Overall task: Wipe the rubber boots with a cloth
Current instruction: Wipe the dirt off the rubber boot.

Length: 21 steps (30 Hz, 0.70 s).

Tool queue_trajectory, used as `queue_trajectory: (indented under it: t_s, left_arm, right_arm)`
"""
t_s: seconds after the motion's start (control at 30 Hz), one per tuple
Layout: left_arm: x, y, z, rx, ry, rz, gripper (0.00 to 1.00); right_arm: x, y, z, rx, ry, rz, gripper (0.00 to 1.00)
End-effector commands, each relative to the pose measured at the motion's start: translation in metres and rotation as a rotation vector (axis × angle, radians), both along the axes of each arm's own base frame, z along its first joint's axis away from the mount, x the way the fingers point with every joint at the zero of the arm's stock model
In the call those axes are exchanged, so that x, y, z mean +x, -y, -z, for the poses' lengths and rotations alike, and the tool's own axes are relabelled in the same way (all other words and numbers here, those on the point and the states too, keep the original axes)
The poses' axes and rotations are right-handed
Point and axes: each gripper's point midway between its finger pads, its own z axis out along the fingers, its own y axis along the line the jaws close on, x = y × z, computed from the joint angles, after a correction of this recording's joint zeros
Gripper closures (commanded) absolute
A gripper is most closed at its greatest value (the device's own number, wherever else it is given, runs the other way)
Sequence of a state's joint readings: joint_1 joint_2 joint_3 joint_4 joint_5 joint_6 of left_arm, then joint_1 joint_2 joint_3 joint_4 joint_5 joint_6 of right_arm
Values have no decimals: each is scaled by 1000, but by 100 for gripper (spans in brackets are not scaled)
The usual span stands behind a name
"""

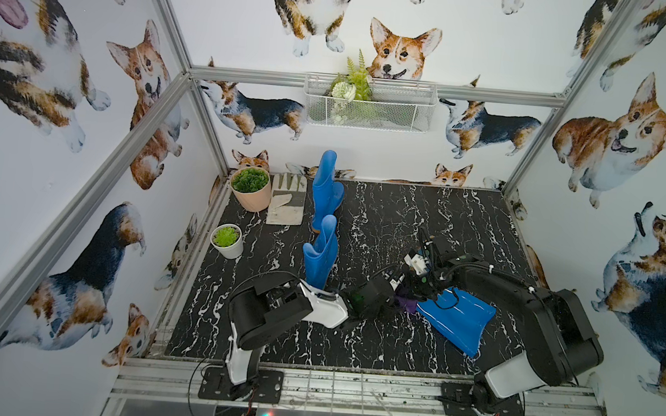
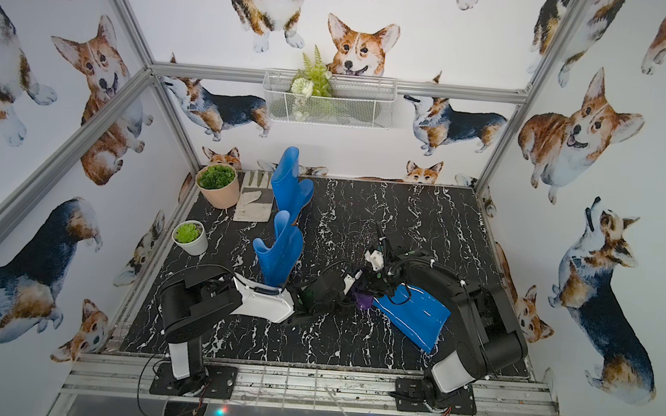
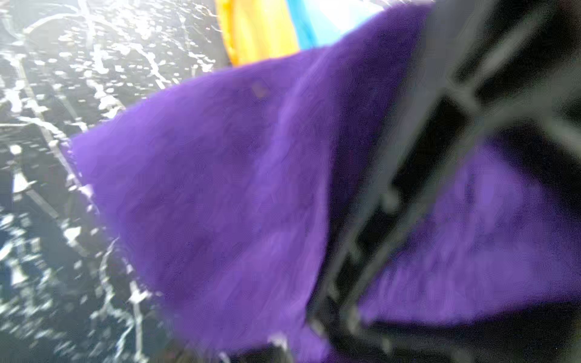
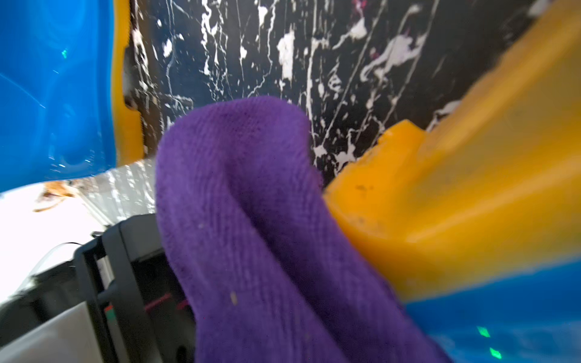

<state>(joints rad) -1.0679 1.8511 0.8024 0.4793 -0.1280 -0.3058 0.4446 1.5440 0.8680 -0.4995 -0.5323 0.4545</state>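
Note:
Two blue rubber boots stand upright left of centre, one at the back (image 1: 326, 191) and one nearer (image 1: 320, 258). A third boot (image 1: 456, 319) (image 2: 413, 312) lies on its side at the right front, its orange sole (image 4: 456, 188) facing my grippers. The purple cloth (image 1: 407, 303) (image 4: 251, 220) is bunched against that sole. My right gripper (image 1: 417, 286) reaches down from above, shut on the cloth. From the left, my left gripper (image 1: 394, 290) comes in at the same spot. The cloth (image 3: 220, 188) fills the left wrist view and hides the jaws.
A peach plant pot (image 1: 250, 188), a white plant pot (image 1: 228, 240) and a work glove (image 1: 286, 204) sit at the back left of the black marble table (image 1: 405, 216). A wire basket (image 1: 368, 104) hangs on the back wall. Frame rails run along the front (image 1: 347, 385).

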Motion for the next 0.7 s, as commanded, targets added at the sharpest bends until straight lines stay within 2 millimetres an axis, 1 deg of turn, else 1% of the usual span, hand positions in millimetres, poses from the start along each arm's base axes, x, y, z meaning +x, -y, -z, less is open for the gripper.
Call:
queue_trajectory:
  t_s: [0.0,0.13,0.2,0.33,0.43,0.47,0.5,0.53,0.67]
  left_arm:
    - [10,3,-26,-91,87,-30,34]
    - [9,7,-31,-118,101,-5,30]
    - [8,12,-31,-124,98,11,29]
    - [8,20,-32,-128,100,32,28]
    - [10,27,-33,-119,111,46,28]
    - [12,29,-33,-117,116,48,28]
    - [12,28,-29,-101,114,50,27]
    - [17,39,-41,-124,131,55,27]
    - [26,51,-40,-128,121,69,27]
  right_arm:
    - [25,28,1,-121,59,151,100]
    - [36,31,-21,-83,75,197,100]
    - [39,30,-28,-73,89,201,100]
    - [45,31,-34,-68,99,211,100]
    - [50,34,-48,-48,116,225,100]
    - [54,38,-52,-52,130,239,100]
    - [58,45,-56,-61,147,262,100]
    - [63,55,-60,-69,157,294,100]
    - [78,98,-66,-72,159,446,100]
